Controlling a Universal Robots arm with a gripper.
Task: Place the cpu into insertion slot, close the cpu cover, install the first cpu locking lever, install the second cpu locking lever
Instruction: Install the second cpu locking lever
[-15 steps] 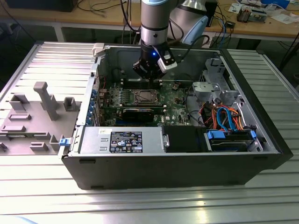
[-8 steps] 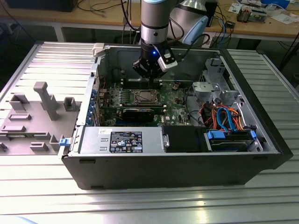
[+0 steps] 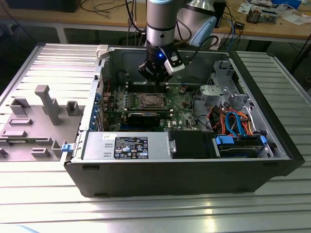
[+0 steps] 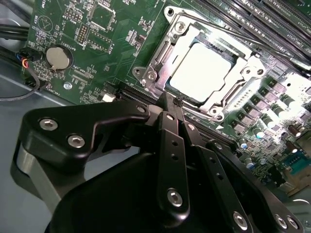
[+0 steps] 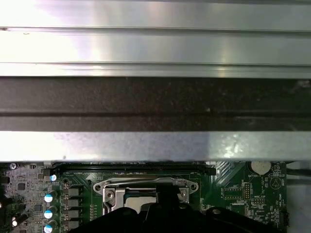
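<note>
The computer case (image 3: 184,170) lies open on the surface (image 3: 146,213). Inside it the insertion slot (image 3: 152,101) sits at the motherboard's (image 3: 182,104) centre, the cpu (image 4: 203,70) in it. The end effector (image 3: 154,77) hangs at the slot's twelve o'clock, drive cables (image 3: 233,121) at three o'clock.

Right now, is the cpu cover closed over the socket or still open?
Closed. In the second wrist view the cpu cover lies flat around the cpu, whose bright top shows through its window.
</note>
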